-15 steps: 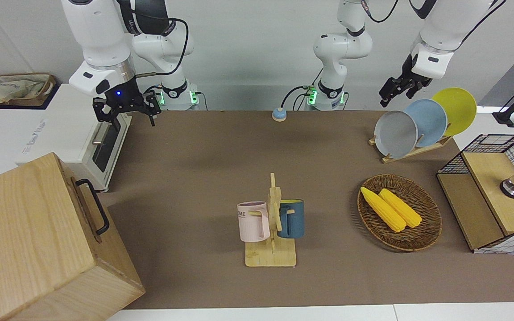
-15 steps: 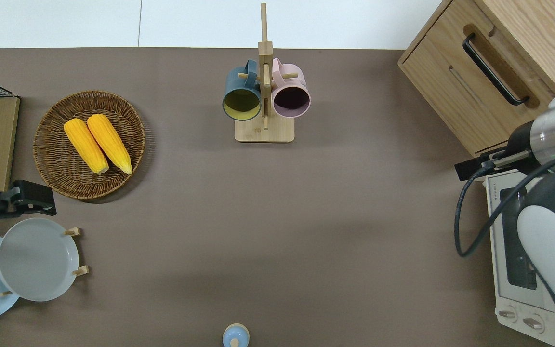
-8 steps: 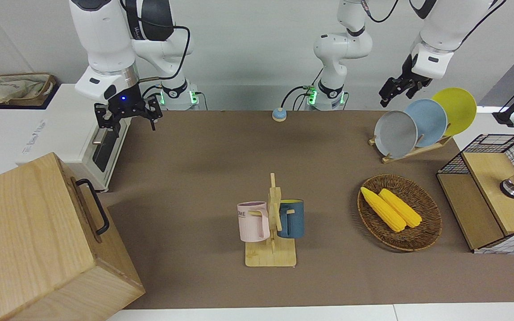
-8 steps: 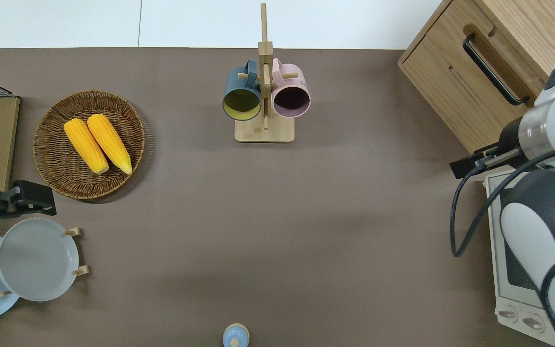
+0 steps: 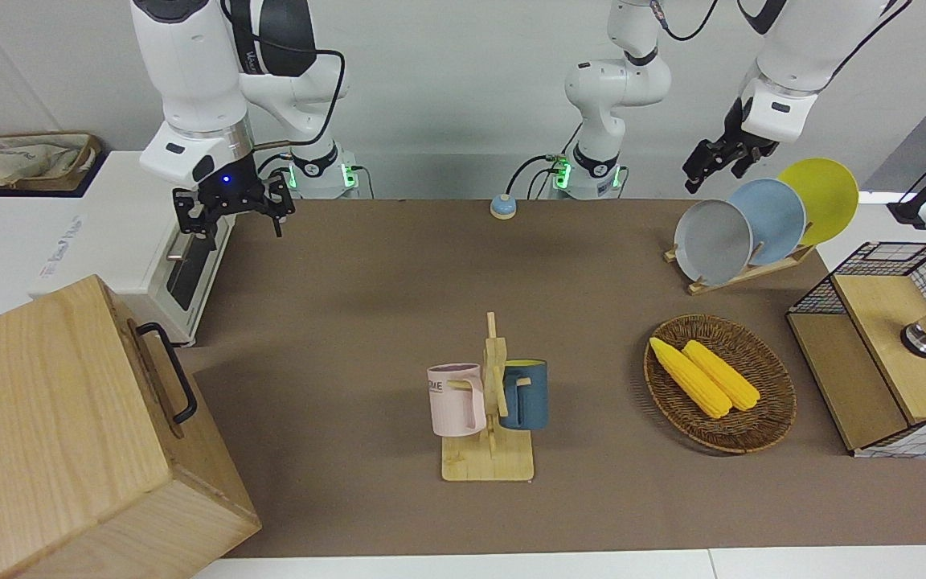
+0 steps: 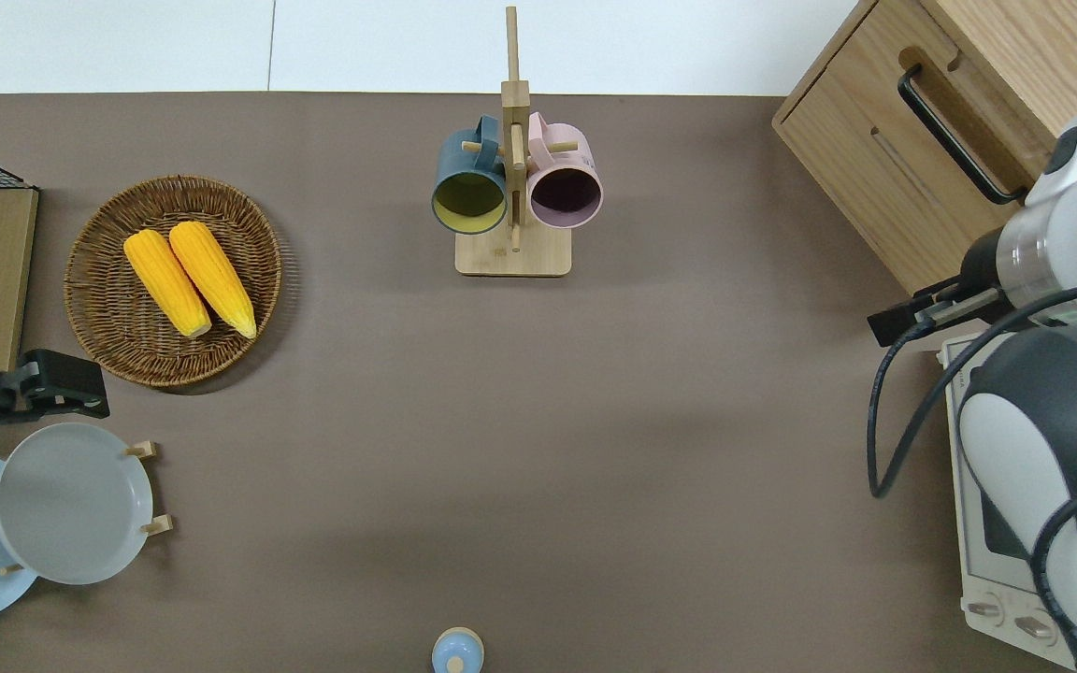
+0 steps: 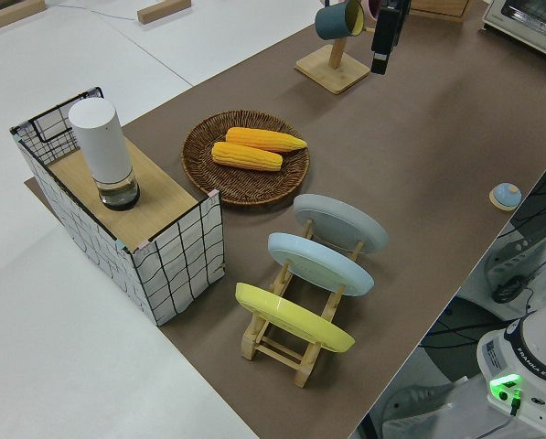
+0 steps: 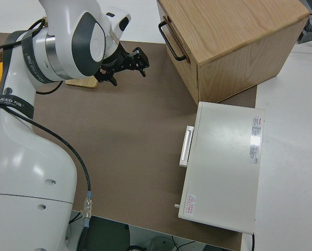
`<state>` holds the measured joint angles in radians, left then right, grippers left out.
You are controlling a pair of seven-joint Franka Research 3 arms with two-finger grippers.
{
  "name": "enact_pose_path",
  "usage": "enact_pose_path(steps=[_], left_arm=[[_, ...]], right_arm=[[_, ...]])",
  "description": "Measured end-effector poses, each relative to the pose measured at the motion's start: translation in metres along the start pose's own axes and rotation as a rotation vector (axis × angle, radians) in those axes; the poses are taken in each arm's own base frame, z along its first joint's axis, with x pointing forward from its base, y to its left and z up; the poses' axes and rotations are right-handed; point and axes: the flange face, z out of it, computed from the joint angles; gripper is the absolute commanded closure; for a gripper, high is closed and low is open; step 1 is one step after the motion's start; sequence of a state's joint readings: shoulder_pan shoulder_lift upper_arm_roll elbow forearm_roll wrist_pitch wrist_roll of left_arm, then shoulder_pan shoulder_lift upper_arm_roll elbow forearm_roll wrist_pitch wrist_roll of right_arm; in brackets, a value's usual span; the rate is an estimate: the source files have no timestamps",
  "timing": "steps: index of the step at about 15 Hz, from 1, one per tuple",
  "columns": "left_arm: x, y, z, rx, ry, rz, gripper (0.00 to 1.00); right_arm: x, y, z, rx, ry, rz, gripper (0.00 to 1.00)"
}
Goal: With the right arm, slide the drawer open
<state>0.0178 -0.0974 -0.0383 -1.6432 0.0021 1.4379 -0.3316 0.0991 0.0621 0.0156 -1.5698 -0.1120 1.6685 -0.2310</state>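
The drawer is the pale-wood front of the big box cabinet at the right arm's end of the table, farther from the robots than the oven. Its black bar handle is free and the front sits flush. My right gripper hangs open and empty in the air, over the mat by the cabinet's corner nearest the robots and the oven's front. It is apart from the handle. In the overhead view the arm hides most of it. The left arm is parked, its gripper holding nothing.
A white toaster oven stands beside the cabinet, nearer to the robots. A mug rack with two mugs stands mid-table. Toward the left arm's end are a corn basket, a plate rack and a wire-mesh shelf.
My right arm has drifted a little away from the robots, toward the cabinet, with the gripper still open. The drawer and the left arm have not moved.
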Motion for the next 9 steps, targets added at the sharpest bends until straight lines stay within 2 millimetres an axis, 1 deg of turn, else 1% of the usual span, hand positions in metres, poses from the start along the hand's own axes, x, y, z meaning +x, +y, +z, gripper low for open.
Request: enact_pose_path(steps=[9], left_arm=[[0.0, 0.0, 0.0, 0.0, 0.0, 0.0, 0.01]], right_arm=[[0.0031, 0.0016, 0.0001, -0.03, 0.012, -0.027, 0.017]])
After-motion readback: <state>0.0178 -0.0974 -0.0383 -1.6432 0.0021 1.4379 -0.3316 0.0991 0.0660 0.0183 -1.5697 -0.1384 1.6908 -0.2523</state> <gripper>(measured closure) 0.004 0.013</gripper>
